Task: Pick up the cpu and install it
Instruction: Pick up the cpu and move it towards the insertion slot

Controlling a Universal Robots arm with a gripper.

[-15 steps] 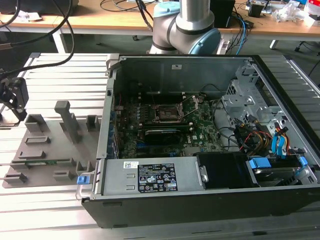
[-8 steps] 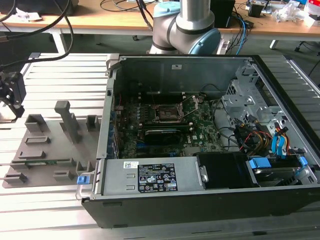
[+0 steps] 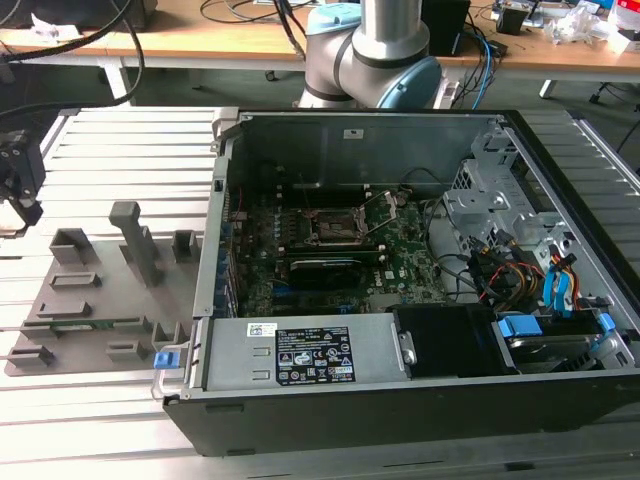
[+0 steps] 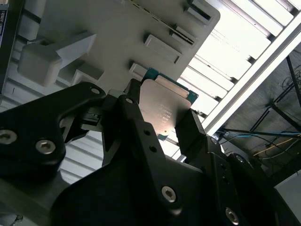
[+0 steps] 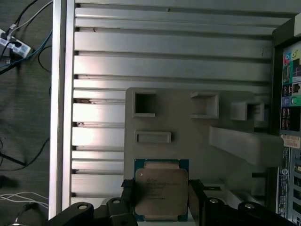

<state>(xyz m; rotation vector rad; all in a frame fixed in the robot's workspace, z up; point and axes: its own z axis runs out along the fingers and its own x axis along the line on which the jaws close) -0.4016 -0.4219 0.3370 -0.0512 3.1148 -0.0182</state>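
Right, in both wrist views the gripper (image 5: 161, 197) pinches the cpu (image 5: 161, 186) between its jaws over the grey tray (image 5: 188, 139). The exterior view adds the motherboard socket (image 3: 335, 226) inside the open case (image 3: 420, 400).

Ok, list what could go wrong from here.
1. The gripper pinches the cpu by two opposite edges only, so it could slip or tilt in transit.
2. The motherboard socket sits deep in the open computer case, so the arm might clip a case wall.
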